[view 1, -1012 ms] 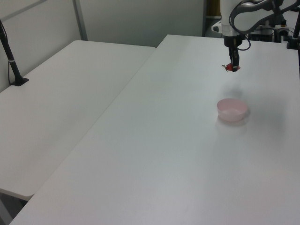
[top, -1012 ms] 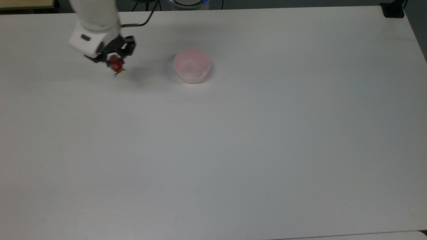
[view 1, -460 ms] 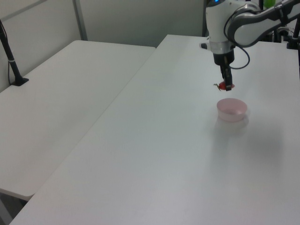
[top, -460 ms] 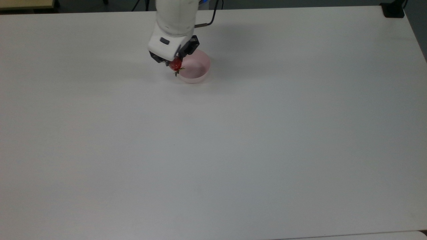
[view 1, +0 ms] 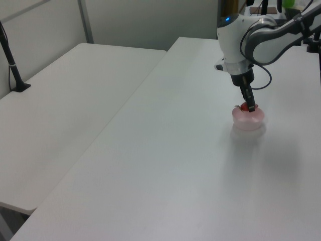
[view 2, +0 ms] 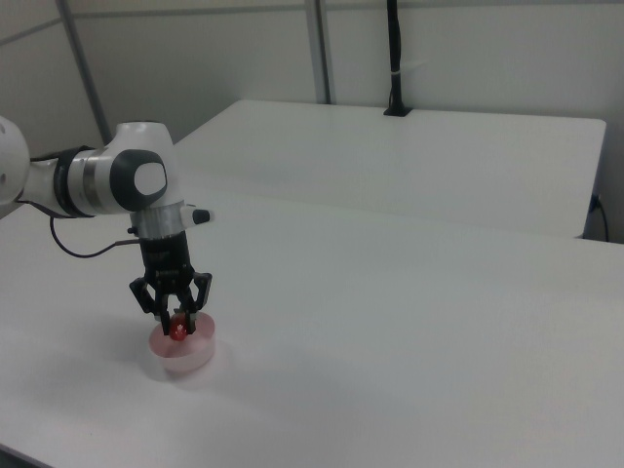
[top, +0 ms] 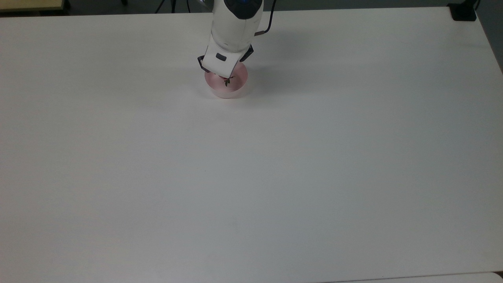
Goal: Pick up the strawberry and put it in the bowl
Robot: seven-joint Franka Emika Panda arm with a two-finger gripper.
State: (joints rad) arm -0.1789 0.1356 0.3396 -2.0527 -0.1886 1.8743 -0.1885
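The pale pink bowl (top: 235, 87) (view 1: 247, 120) (view 2: 190, 353) stands on the white table near its far edge in the top view. My gripper (top: 225, 80) (view 1: 248, 106) (view 2: 178, 327) hangs straight down over the bowl's opening, shut on the small red strawberry (view 2: 178, 331) (view 1: 244, 106). The strawberry sits at about rim height, between the fingers. In the top view the white hand covers most of it; just its green leafy cap (top: 226, 81) pokes out over the bowl's inside.
The white table (top: 251, 177) spreads wide around the bowl. A second white table (view 1: 65, 100) stands beside it, with a black post (view 1: 11, 60) clamped at its edge. A black clamp (top: 463, 11) sits at the top view's far right corner.
The arm has swung to the top view's right with the strawberry, from well left of the bowl to directly over it, and has dropped lower toward the bowl's rim.
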